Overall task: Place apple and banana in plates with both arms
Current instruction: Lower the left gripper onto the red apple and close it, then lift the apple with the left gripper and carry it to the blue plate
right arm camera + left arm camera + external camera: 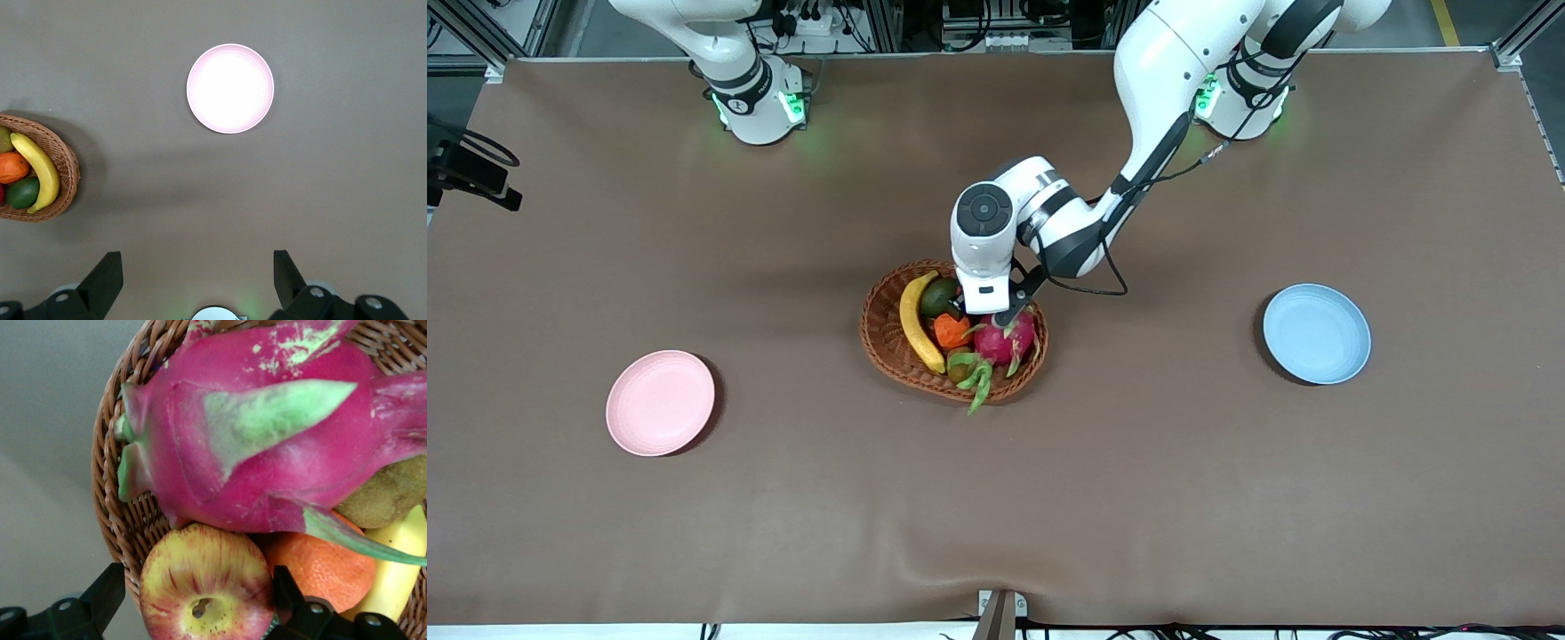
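Observation:
The apple (203,587), red with yellowish patches, lies in the wicker basket (889,356) and is hidden under the hand in the front view. My left gripper (983,313) is down in the basket and open. Its fingers (107,593) stand on either side of the apple, which lies between them in the left wrist view. The banana (918,322) lies along the basket's edge toward the right arm's end. The pink plate (660,402) and blue plate (1316,333) are empty. My right gripper (197,263) is open and empty, high over the table near its base, and waits.
The basket also holds a pink dragon fruit (1005,338), an orange tangerine (951,331), a green fruit (938,296) and a brown kiwi (390,497). The dragon fruit lies right against the apple. The pink plate also shows in the right wrist view (230,88).

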